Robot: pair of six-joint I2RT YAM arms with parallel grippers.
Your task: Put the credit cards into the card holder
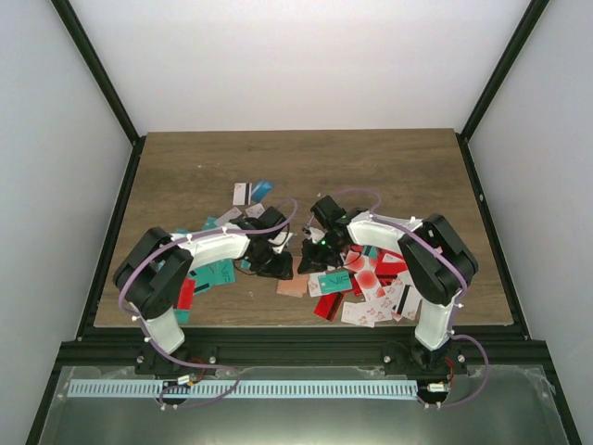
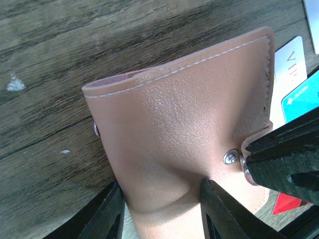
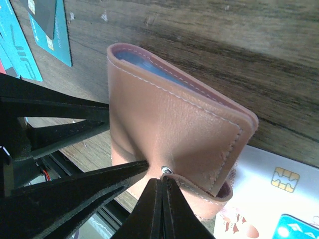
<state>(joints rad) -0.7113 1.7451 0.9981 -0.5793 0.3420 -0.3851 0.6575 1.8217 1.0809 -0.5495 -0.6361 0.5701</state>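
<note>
One pink card holder point(image 2: 189, 124) stands on table point(image 1: 306, 158) between two inward-bent arms. Left gripper point(image 2: 160, 196) clamps its body; right gripper point(image 3: 160, 186) pinches its snap flap. Credit cards point(image 1: 371, 278), too many to count, lie scattered around.

The left claw point(image 2: 164, 219) pinches the card holder point(image 2: 184, 124)

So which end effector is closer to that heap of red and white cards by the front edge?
Right. The right end effector sits just left of the heap, pinching the card holder. The left end effector grips the holder's other side, farther from the heap.
</note>
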